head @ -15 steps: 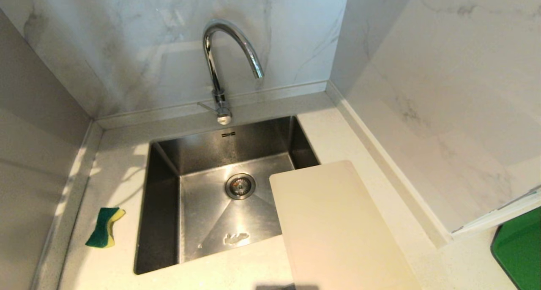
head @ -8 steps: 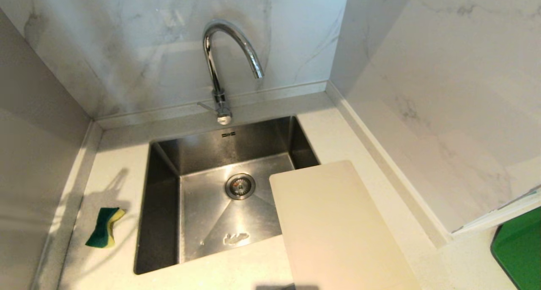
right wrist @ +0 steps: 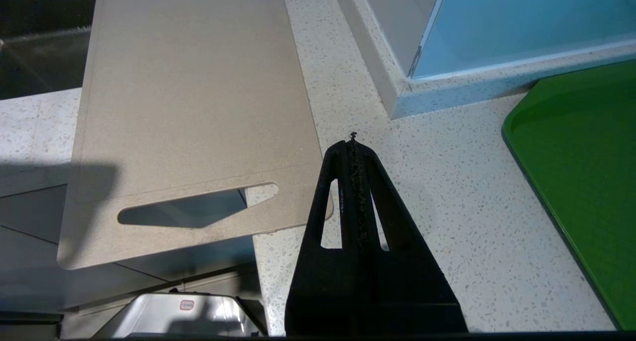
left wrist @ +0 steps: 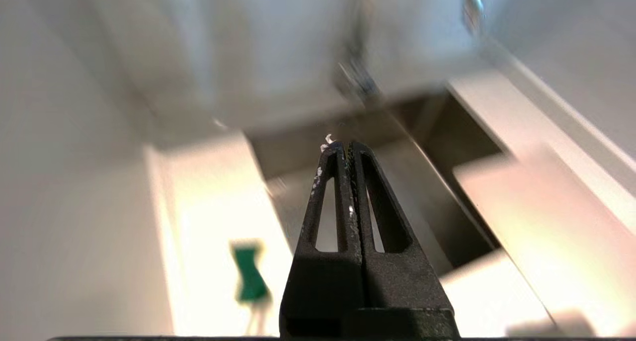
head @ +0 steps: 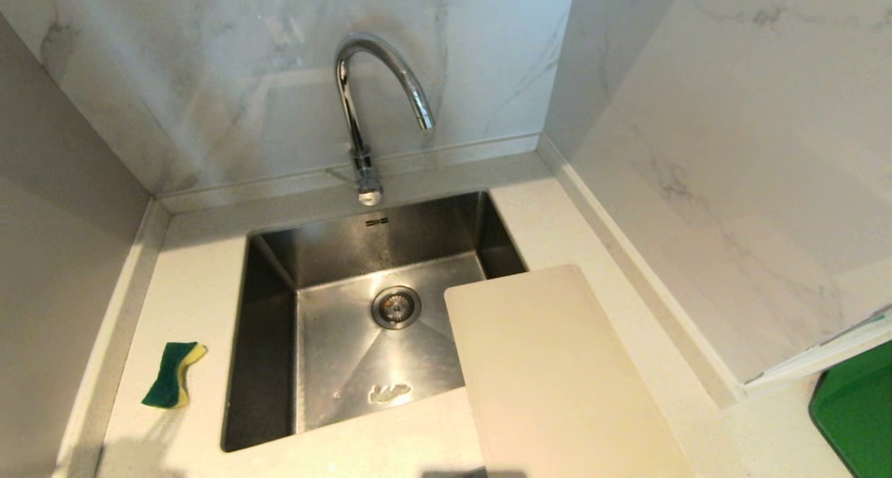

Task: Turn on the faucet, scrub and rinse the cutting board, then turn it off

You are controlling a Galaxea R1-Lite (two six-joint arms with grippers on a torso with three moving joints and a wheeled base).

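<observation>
The chrome faucet (head: 369, 102) arches over the back rim of the steel sink (head: 268, 338), its thin lever (head: 341, 176) pointing left, and no water runs from it. The cream cutting board (head: 550, 373) lies flat on the right counter, its far corner overhanging the sink. Neither gripper appears in the head view. My left gripper (left wrist: 346, 146) is shut and empty, hovering near the counter's front left, facing the sink (left wrist: 437, 127), the blurred faucet (left wrist: 355, 77) and the cutting board (left wrist: 541, 221). My right gripper (right wrist: 353, 141) is shut and empty, beside the cutting board (right wrist: 194, 102) near its slot handle (right wrist: 194, 209).
A green-and-yellow sponge (head: 173, 373) lies on the counter left of the sink, and it shows below the left gripper as the sponge (left wrist: 250, 274). A green tray (head: 854, 415) sits at the far right, right of the right gripper as the tray (right wrist: 581, 157). Marble walls close in the back and the right side, a plain grey wall the left.
A shadow on the left counter has slid past the sponge toward the near edge. The faucet, the cutting board and the sponge have stayed put.
</observation>
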